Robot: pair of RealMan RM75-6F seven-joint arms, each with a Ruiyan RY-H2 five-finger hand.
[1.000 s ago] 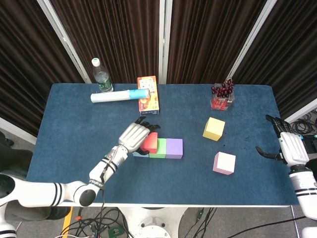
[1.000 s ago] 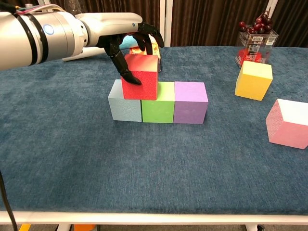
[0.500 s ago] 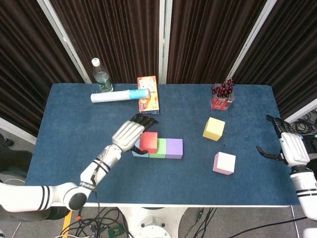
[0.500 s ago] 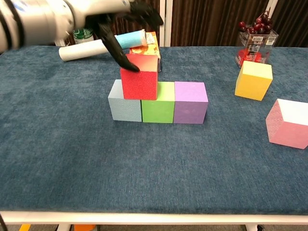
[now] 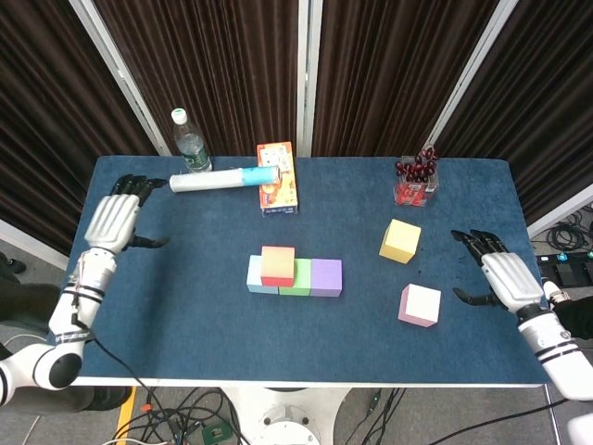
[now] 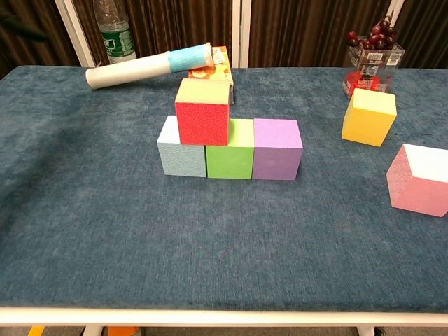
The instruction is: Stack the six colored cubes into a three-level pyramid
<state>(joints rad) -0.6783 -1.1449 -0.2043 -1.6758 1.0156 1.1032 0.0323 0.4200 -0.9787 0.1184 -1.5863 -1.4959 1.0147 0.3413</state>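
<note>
At the left edge of the head view, the robot's left hand [image 5: 113, 220] hangs over the blue worktop [image 5: 185, 297] with fingers spread and nothing in them; near the lower right of the same frame, the right hand [image 5: 505, 276] is likewise empty and splayed, just right of the pink cube [image 5: 420, 305]. Centre frame, three cubes sit side by side, touching, as the base row: pale blue [image 6: 179, 147], green [image 6: 229, 149] and purple [image 6: 277, 148]. A red cube [image 6: 204, 112] rests on top, bridging the pale blue and green ones. The yellow cube [image 6: 369, 116] stands well apart to the right, above the pink one. By this reckoning the pyramid is past halfway: base laid, one of two second-level cubes set, with one more middle cube and the cap left to place.

A second ago the left hand was closed around the red cube on the stack; half a second ago it was lifting off, and it has since pulled back to the far left. The red cube has stayed put. The right hand has shifted inward toward the pink cube.
</note>
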